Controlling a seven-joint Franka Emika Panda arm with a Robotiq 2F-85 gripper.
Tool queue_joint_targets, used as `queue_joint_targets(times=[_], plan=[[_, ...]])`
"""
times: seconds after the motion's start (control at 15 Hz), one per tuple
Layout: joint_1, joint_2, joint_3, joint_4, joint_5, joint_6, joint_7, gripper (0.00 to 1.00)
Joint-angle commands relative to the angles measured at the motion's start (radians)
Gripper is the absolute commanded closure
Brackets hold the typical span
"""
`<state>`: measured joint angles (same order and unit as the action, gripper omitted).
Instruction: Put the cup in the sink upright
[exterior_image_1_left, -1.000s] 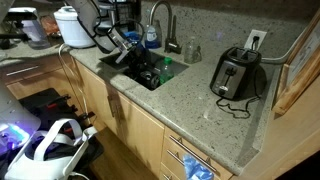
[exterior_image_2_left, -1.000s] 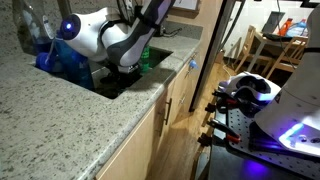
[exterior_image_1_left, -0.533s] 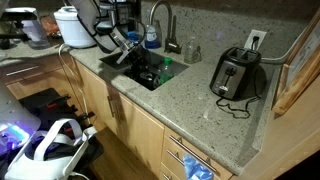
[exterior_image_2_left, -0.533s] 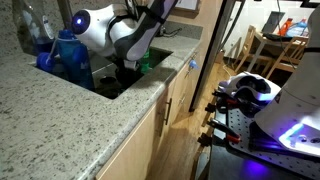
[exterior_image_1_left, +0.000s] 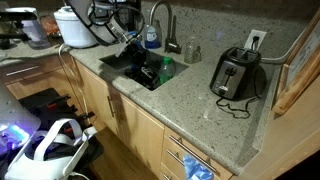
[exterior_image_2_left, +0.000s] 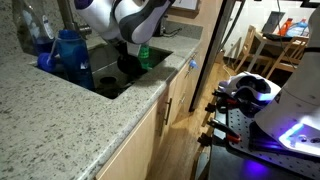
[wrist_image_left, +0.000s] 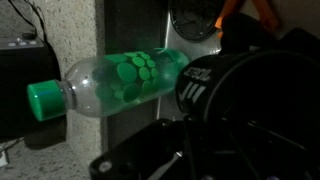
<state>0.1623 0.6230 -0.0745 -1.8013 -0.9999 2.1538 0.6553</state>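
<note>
The task looks unfinished, or at least unproven: a black cup with white lettering shows in the wrist view, right at the jaws in the dark recessed sink (exterior_image_1_left: 172, 76), but whether it is upright cannot be told. What shows plainly in the wrist view is a clear plastic bottle with a green cap and green dots (wrist_image_left: 110, 85), standing upright in the basin. Its green shows in both exterior views beside the arm. The black pincer (exterior_image_2_left: 128, 62) is down inside the basin, below the rim of the speckled granite table (exterior_image_1_left: 200, 110). The black cup fills the right of the wrist view, just beside the bottle's base. The jaws are nearly shut, but I cannot tell whether they hold anything. What remains, by my judgement, is to see the cup standing on its base on the sink floor and let go.
</note>
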Motion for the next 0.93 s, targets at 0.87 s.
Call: queue_joint_targets(times=[0.87], plan=[[-0.127,-0.131,0.016,-0.13,0.342,0.363,-0.189,0.96]])
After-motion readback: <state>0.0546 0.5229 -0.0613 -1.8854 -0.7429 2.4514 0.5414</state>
